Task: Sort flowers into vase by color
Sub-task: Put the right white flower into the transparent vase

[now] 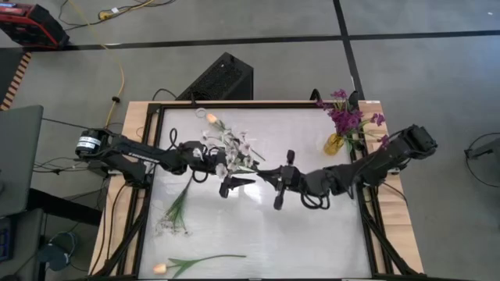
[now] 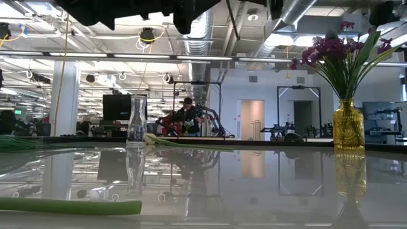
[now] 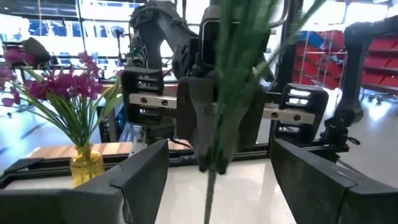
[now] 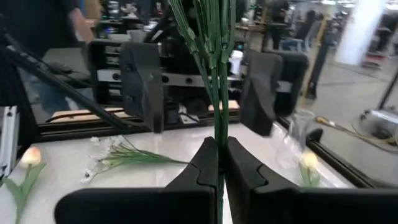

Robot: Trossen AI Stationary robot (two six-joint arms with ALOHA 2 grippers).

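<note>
At the desk's (image 1: pixel 258 234) near edge lies a peach tulip (image 1: pixel 191 264), with a white sprig (image 1: pixel 176 209) beyond it. Mid-desk, the right gripper (image 4: pixel 219 163) pinches the green stems of a white flower bunch (image 1: pixel 231 150), fingers closed on them; the left gripper (image 3: pixel 217 171) faces it, fingers spread wide, holding nothing. Farther right stands a yellow vase (image 1: pixel 335 144) of purple flowers (image 1: pixel 346 117).

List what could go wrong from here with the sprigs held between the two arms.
1. The right pincer is shut on only the thin stems of the white sprigs, so they could slip or tip over.
2. The left pincer stands open on both sides of those stems, and pulling back might snag them.
</note>
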